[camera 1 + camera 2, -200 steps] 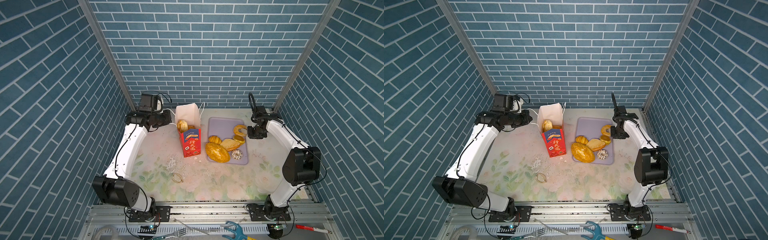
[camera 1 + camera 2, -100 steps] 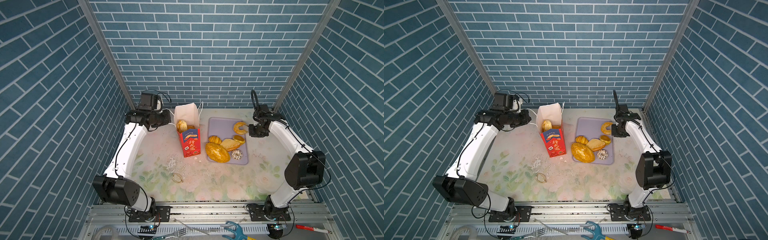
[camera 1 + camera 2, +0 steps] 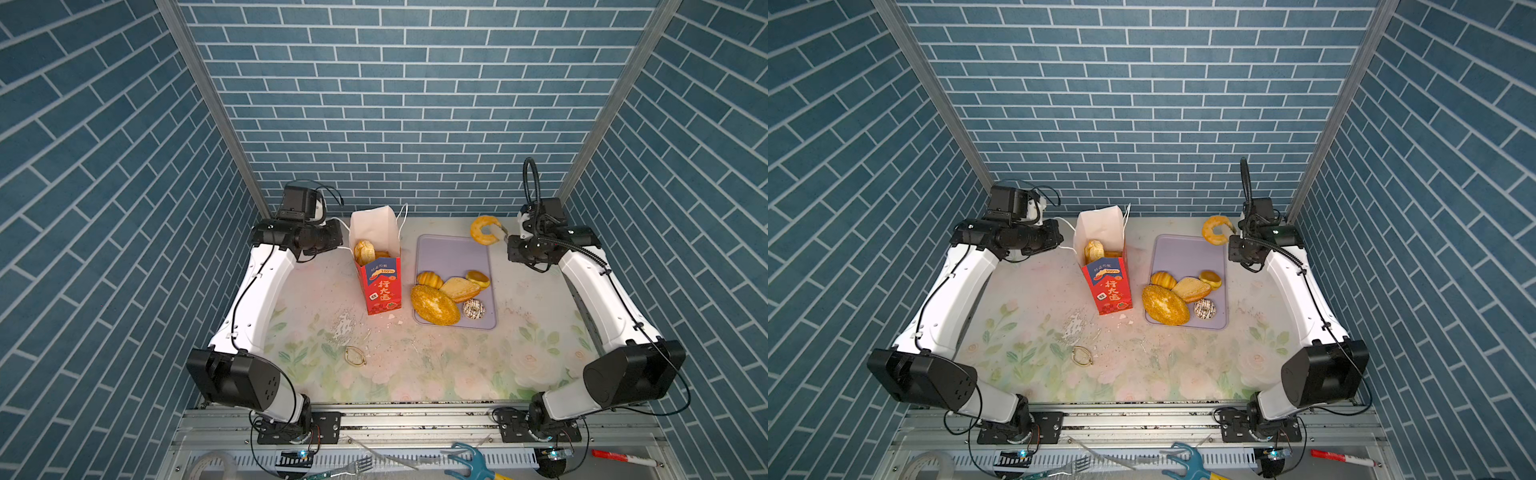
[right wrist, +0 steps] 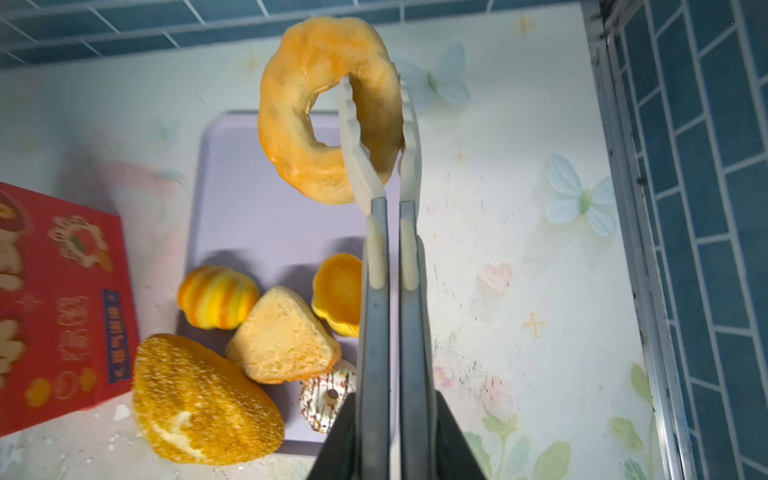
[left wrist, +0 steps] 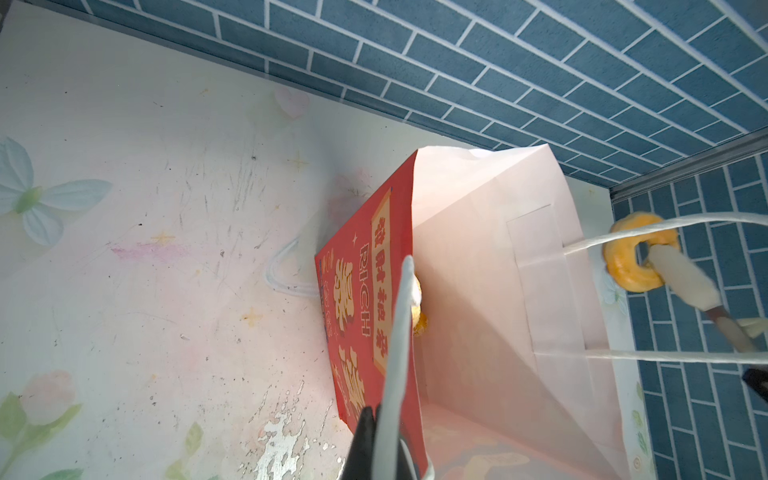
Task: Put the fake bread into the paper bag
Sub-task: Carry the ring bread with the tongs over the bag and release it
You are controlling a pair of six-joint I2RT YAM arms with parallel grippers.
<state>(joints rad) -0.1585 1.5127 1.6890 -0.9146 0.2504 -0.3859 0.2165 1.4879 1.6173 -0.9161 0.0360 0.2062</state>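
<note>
The red paper bag [image 3: 380, 266] [image 3: 1106, 270] stands upright and open left of the lilac tray [image 3: 449, 257], with a bun [image 3: 364, 251] showing inside. My left gripper [image 3: 336, 243] [image 5: 380, 415] is shut on the bag's white cord handle [image 5: 399, 332]. My right gripper [image 3: 511, 244] [image 4: 388, 407] is shut on metal tongs [image 4: 390, 249], whose white tips pinch a ring doughnut [image 3: 478, 233] [image 4: 291, 124] in the air over the tray's far right corner. A seeded loaf [image 3: 434, 304], a striped roll [image 3: 430, 279], a toast wedge [image 3: 459, 289], a small tart [image 3: 478, 277] and a drizzled doughnut [image 3: 473, 309] lie on the tray.
A gold wire loop [image 3: 354, 356] and white flakes [image 3: 343, 324] lie on the flowered table in front of the bag. Brick walls close in the back and both sides. A fork [image 3: 353, 467], a blue tool [image 3: 469, 459] and a marker [image 3: 623, 457] lie below the front rail.
My right gripper has lifted the ring doughnut in the tongs off the tray, up and toward the back wall. The left arm and the bag have hardly moved.
</note>
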